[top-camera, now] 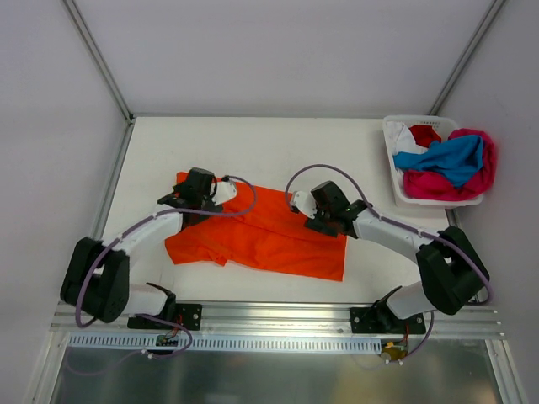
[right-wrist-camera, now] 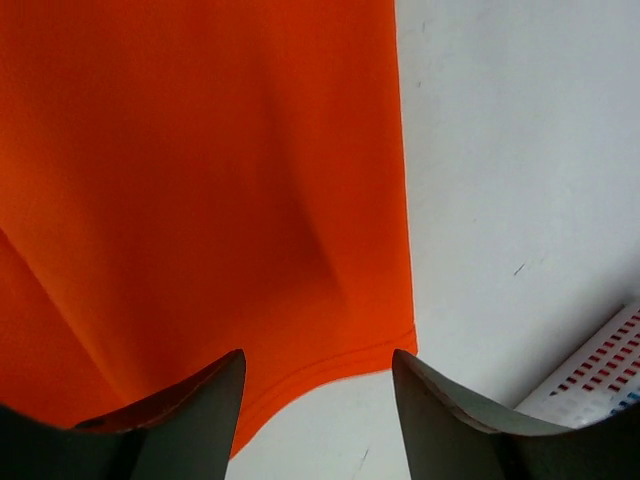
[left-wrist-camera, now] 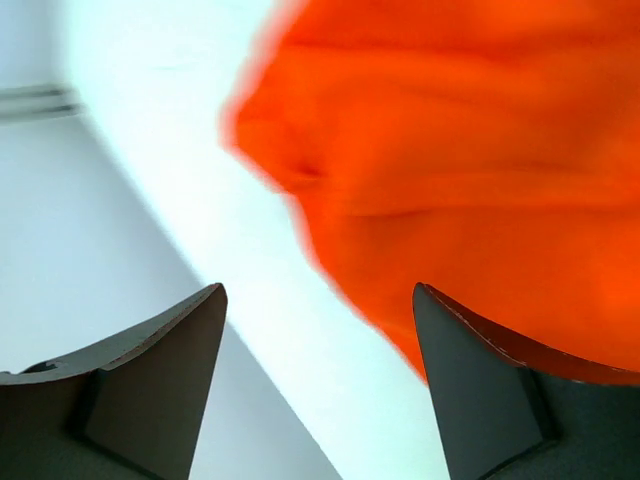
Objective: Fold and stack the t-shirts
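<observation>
A vivid orange t-shirt lies spread and rumpled on the white table between both arms. My left gripper is open over its far left corner; in the left wrist view the shirt's edge lies by the right finger. My right gripper is part shut over the shirt's far right part; in the right wrist view a hemmed corner lies between the fingertips. Blue, magenta-pink, red and white shirts are piled in the basket.
A white plastic basket stands at the table's far right, its slotted wall showing in the right wrist view. Grey walls close the table at left, back and right. A metal rail runs along the near edge.
</observation>
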Robot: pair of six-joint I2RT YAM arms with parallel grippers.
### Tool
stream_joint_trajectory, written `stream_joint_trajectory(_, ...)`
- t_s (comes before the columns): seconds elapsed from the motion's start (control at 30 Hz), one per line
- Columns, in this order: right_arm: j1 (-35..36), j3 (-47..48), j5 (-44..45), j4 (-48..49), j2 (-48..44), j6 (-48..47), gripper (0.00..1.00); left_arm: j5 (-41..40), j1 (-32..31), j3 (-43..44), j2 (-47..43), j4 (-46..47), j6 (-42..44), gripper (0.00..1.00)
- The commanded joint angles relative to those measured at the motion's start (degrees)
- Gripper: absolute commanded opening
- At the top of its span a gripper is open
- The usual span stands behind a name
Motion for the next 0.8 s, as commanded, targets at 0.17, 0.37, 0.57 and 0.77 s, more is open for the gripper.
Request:
stream_joint_trajectory(0.17, 5.83, 9.04, 2.93, 4.83, 12.42, -3.55, 0.63, -3.12, 3.95, 7.14, -20.32, 7.76, -8.98, 0.80)
stream_joint_trajectory(0.37, 9.79, 5.98, 12.42, 5.26, 18.24, -8.03, 0.64, -8.74, 4.66, 6.35, -26.22, 5.64, -6.26, 0.81)
stream_joint_trajectory(0.57, 9.18, -0.44, 19.64, 8.08, 14.65, -11.38, 0.66, -9.54, 4.75, 4.24, -30.09, 3.36, -5.20, 0.81)
stream_joint_trajectory(0.77, 7.16, -2.38, 22.89, 7.99, 11.48, -11.73, 0.67, -8.31, 4.83, 2.66, -29.57, 0.46, -7.04, 0.81)
